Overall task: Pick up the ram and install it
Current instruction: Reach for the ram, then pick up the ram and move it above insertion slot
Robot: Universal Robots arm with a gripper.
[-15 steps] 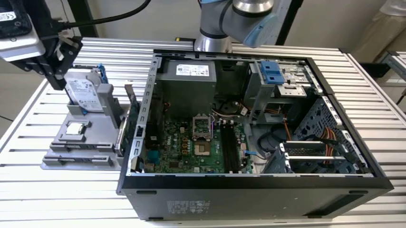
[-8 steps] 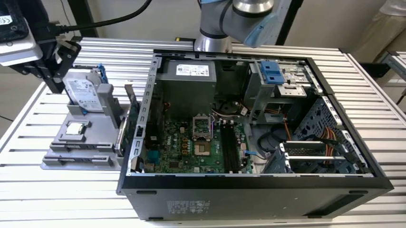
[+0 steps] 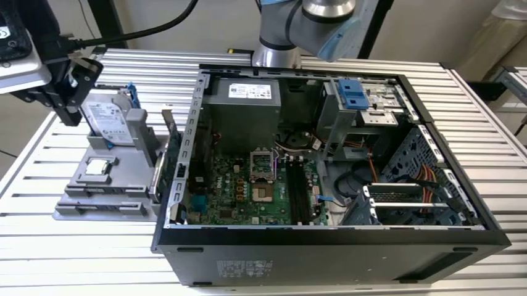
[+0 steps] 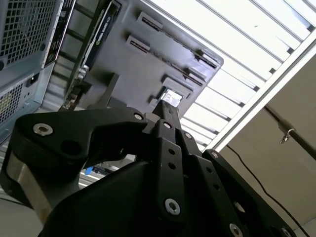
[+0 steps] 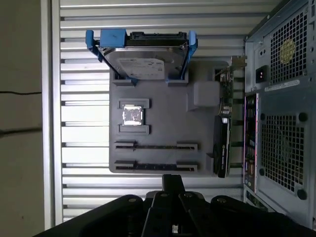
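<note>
I had the claw (image 3: 74, 98) up over the grey tray (image 5: 163, 118) at the exterior view's left. Its fingers were closed and empty, held clear of the worktop (image 3: 74, 246). In the first wrist view I looked down on the tray. The hard drive (image 5: 140, 64) stood in its blue bracket, the CPU chip (image 5: 132, 114) lay in its square seat, and the two long tray slots (image 5: 155, 146) lay nearest the claw. The open computer case (image 3: 329, 246) sat just beside the tray, its motherboard (image 3: 247, 191) facing up.
</note>
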